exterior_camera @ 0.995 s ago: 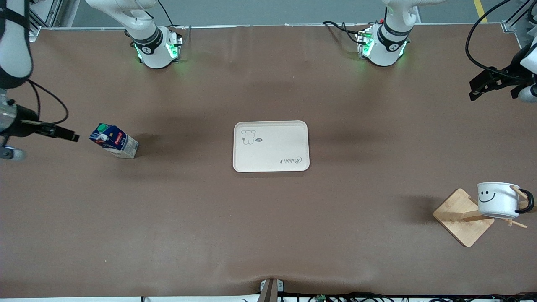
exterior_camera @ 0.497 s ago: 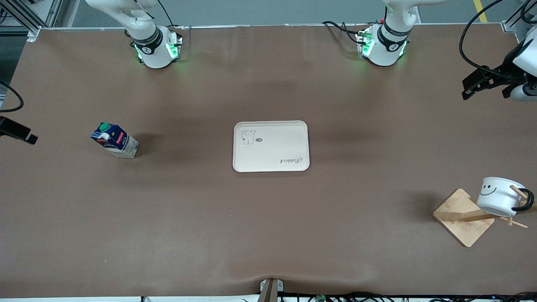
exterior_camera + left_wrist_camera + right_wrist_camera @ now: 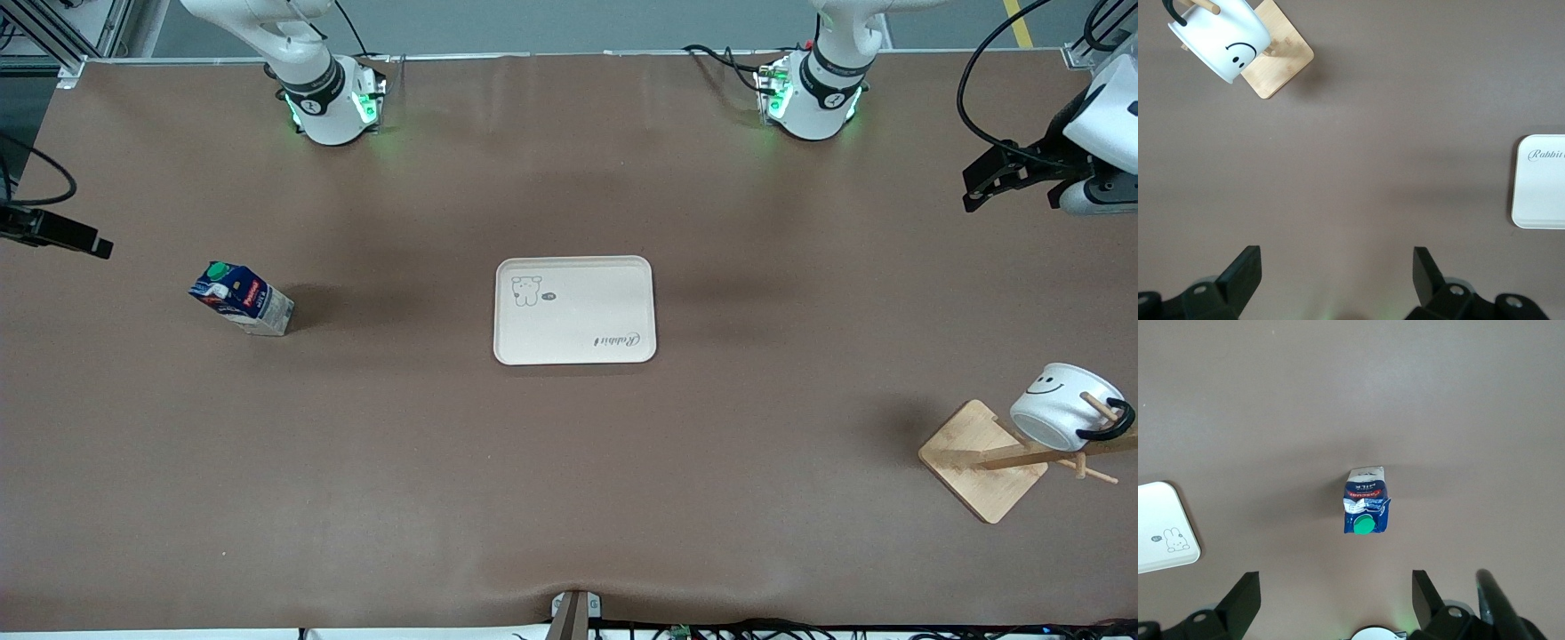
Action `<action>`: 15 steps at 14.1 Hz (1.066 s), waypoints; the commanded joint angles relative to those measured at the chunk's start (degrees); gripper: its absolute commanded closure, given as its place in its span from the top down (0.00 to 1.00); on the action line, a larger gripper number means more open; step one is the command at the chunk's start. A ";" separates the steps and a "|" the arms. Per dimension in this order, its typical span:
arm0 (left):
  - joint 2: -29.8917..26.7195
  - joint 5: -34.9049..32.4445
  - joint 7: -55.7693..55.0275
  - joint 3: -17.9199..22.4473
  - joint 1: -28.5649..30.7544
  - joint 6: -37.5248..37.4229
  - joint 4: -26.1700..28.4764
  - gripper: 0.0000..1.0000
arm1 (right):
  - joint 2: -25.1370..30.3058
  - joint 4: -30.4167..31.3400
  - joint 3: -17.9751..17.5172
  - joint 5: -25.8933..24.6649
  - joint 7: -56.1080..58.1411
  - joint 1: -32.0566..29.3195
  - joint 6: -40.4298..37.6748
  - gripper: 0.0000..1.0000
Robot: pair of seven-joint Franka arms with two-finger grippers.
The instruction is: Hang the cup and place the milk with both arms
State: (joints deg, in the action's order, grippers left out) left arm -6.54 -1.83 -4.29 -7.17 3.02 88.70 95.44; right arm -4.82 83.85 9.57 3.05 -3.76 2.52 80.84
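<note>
The white smiley cup [image 3: 1058, 411] hangs tilted by its black handle on a peg of the wooden rack [image 3: 978, 467], toward the left arm's end of the table; it also shows in the left wrist view [image 3: 1221, 40]. The dark-blue milk [image 3: 240, 298] with its green cap stands on the table toward the right arm's end, and also shows in the right wrist view [image 3: 1365, 502]. My left gripper [image 3: 980, 184] is open and empty, high over the table's edge, well away from the cup. My right gripper [image 3: 89, 242] is open and empty, up beside the milk, not touching it.
A cream tray [image 3: 574, 338] lies in the middle of the table between milk and rack. Its edge shows in the left wrist view [image 3: 1538, 193] and the right wrist view [image 3: 1158, 520]. The arm bases [image 3: 331, 107] [image 3: 813, 102] stand along the table's edge farthest from the front camera.
The cup has swung on its peg and now tilts with its bottom toward the front camera. The right gripper drew back from the milk. The left gripper drifted toward the middle of the table.
</note>
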 commanded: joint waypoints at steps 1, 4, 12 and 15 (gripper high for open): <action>0.12 3.06 -0.01 0.05 0.41 0.59 -0.33 1.00 | 5.17 6.24 -0.08 -1.38 -0.37 -1.02 2.83 1.00; 1.17 2.71 0.07 0.05 0.41 0.59 -1.56 1.00 | 5.43 6.58 -0.08 -0.94 -0.29 -3.49 2.39 1.00; 1.53 2.27 -0.63 -0.04 0.14 0.06 -2.62 1.00 | 7.02 8.17 -0.25 -0.24 -0.72 -3.23 2.30 1.00; 1.53 2.27 -0.54 -0.12 0.23 -0.02 -2.54 1.00 | 6.93 8.08 -0.25 -0.15 -0.72 -3.31 1.95 1.00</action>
State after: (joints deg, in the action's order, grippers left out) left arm -5.67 0.05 -4.30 -7.06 3.14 89.14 94.24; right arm 0.62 90.68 9.61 2.70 -3.97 -0.43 82.68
